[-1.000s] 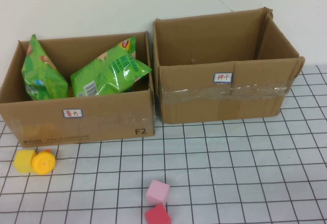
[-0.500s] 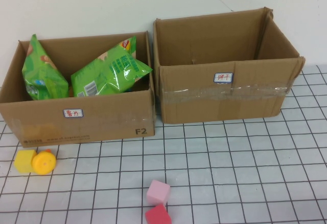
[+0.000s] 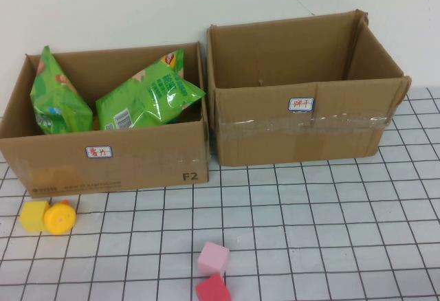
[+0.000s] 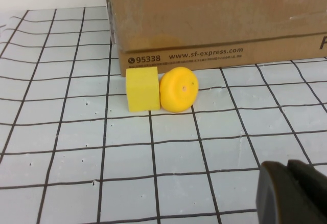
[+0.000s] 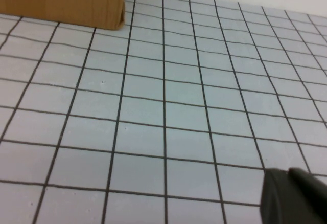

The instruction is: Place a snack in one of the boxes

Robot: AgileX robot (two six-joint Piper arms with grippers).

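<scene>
Two green snack bags, one large (image 3: 148,98) and one at the left end (image 3: 58,98), lie inside the left cardboard box (image 3: 103,157). The right cardboard box (image 3: 302,129) looks empty. Neither arm shows in the high view. My left gripper (image 4: 288,191) shows only in the left wrist view, low over the table in front of the left box (image 4: 204,24), with its fingers together and nothing between them. My right gripper (image 5: 291,196) shows only in the right wrist view, over bare gridded table, also shut and empty.
A yellow cube (image 3: 33,216) and a yellow round piece (image 3: 60,218) sit touching in front of the left box, and also show in the left wrist view (image 4: 142,88), (image 4: 179,89). A pink cube (image 3: 212,258) and a red cube (image 3: 212,289) lie at the front middle. A box corner (image 5: 66,1) shows in the right wrist view.
</scene>
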